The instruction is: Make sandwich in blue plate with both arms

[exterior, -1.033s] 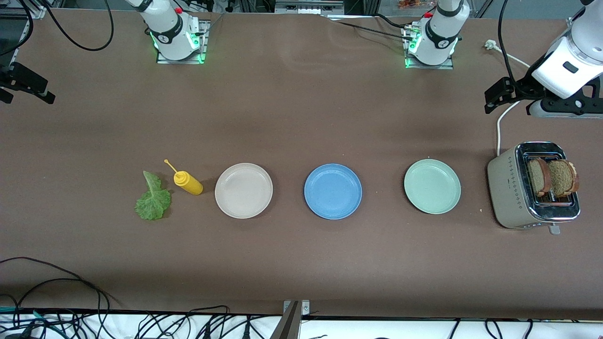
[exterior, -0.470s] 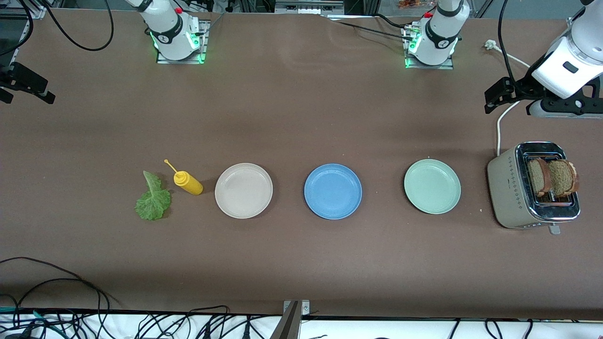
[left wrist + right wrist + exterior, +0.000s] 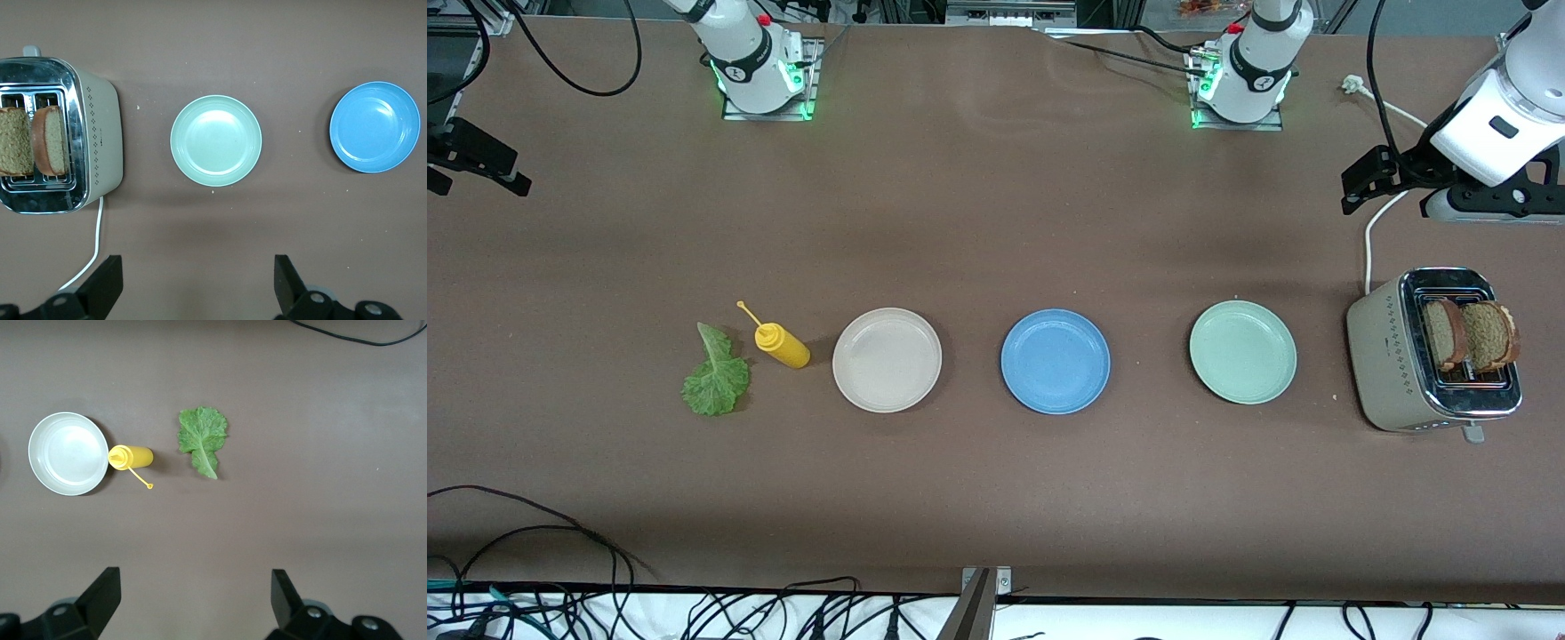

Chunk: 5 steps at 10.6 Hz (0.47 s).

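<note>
The blue plate (image 3: 1056, 361) (image 3: 375, 127) lies empty at the middle of the table. Two brown bread slices (image 3: 1445, 333) (image 3: 1489, 336) (image 3: 48, 140) stand upright in the toaster's slots. A green lettuce leaf (image 3: 716, 378) (image 3: 202, 437) lies flat on the table toward the right arm's end. No assembled sandwich is in view. My left gripper (image 3: 1360, 182) (image 3: 198, 273) hangs open and empty, high over bare table by the toaster's cable. My right gripper (image 3: 480, 164) (image 3: 195, 587) hangs open and empty, high over bare table at the right arm's end.
A beige and chrome toaster (image 3: 1405, 356) (image 3: 97, 140) stands at the left arm's end. A mint-green plate (image 3: 1242, 351) (image 3: 215, 140) lies between it and the blue plate. An off-white plate (image 3: 887, 359) (image 3: 68, 453) and a yellow squeeze bottle (image 3: 781, 345) (image 3: 133, 457) lie beside the lettuce.
</note>
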Each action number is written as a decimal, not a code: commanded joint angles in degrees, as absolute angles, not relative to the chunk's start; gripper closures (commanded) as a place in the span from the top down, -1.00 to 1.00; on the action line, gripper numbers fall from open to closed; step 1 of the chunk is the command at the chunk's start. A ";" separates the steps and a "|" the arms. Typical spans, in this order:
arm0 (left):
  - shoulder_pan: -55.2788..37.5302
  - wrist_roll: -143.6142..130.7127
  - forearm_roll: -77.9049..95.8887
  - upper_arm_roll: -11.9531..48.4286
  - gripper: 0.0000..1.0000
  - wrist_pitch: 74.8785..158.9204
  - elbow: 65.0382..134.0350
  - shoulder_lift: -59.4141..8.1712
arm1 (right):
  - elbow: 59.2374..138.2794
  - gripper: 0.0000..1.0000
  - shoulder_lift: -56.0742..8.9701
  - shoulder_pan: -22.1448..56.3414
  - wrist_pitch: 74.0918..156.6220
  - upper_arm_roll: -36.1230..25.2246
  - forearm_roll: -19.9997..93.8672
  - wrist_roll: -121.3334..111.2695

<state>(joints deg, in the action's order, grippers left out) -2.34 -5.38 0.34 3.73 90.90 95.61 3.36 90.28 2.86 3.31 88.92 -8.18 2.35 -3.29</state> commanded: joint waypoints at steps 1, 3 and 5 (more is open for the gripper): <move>-2.90 -4.83 -0.44 3.34 1.00 89.21 93.16 2.29 | 89.12 1.00 2.90 3.69 87.63 -8.53 1.49 -4.13; -2.90 -4.83 -0.44 3.25 1.00 89.03 93.16 2.29 | 89.21 1.00 2.90 3.69 87.63 -8.53 1.49 -4.13; -2.90 -4.83 -0.44 3.25 1.00 88.95 93.16 2.29 | 89.21 1.00 2.81 3.78 87.63 -8.44 1.49 -4.13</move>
<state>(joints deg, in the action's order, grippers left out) -2.34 -5.38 0.34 3.73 90.82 95.61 3.36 90.28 2.86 3.32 88.91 -8.17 2.35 -3.31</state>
